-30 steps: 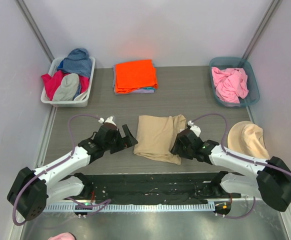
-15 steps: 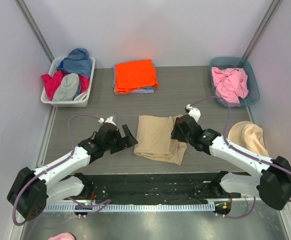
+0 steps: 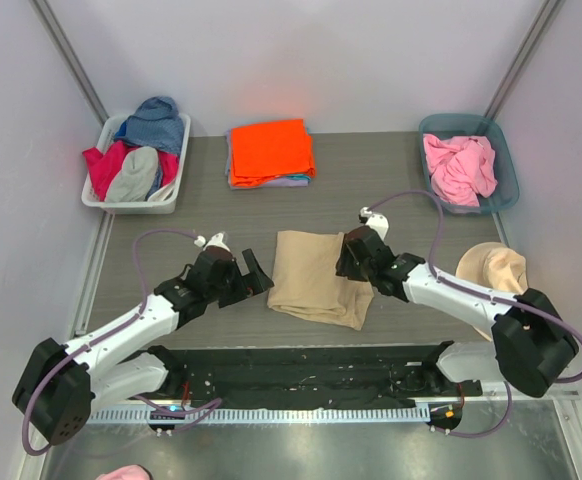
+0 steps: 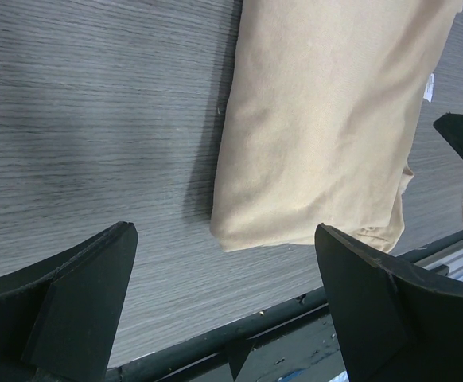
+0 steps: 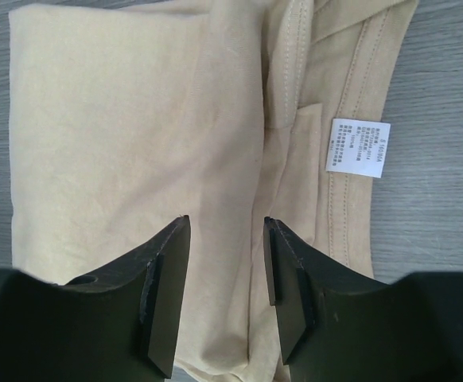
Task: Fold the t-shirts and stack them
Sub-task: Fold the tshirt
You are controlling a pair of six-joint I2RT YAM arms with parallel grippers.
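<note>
Only the right wrist view shows the white label (image 5: 358, 146) on the tan shirt (image 3: 316, 275) lying on the counter (image 3: 391, 170). The right arm (image 3: 451, 298) bends over the shirt, jaws half-spread and empty; the left arm (image 3: 141, 320) stretches just left of it, jaws wide.

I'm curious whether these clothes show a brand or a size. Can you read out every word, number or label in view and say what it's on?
White tag sewn inside the tan shirt: several lines of small print, too small and blurred to read.
Nothing else in any view carries writing that can be read.
</note>
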